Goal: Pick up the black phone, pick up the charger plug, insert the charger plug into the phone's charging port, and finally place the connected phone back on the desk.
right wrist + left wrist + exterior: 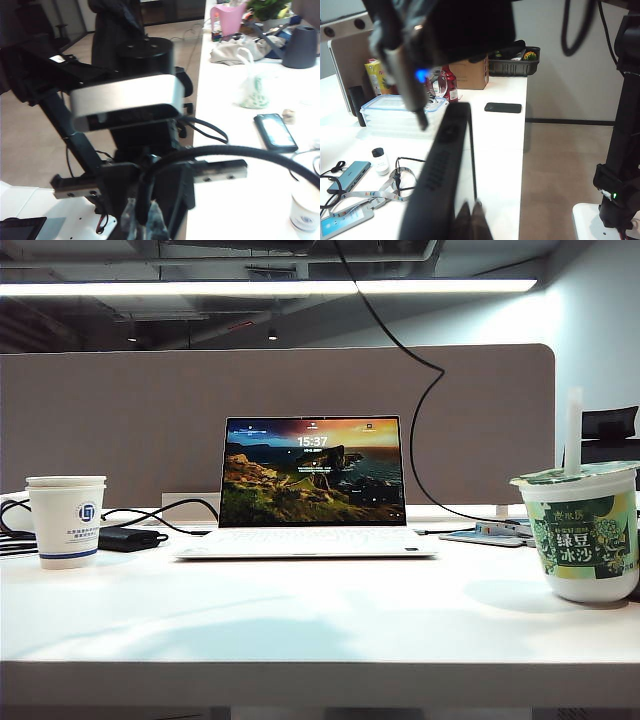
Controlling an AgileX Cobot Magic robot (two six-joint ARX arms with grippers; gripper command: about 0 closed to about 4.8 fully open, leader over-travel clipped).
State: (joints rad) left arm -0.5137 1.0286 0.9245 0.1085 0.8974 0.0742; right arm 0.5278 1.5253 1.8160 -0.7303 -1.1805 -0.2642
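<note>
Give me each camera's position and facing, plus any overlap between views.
Exterior: low at the desk front edge, facing the laptop and partition; no arm shows.
Left wrist: off the desk's front edge, looking along it; left gripper shut, right arm's hand blurred close.
Right wrist: facing back along the desk; right gripper shut, left arm's silver camera ahead.
Shared: exterior's paper cup is also the right wrist's cup.

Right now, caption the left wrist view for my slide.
Left gripper faces black phone on desk; right gripper's charger plug nearby.
</note>
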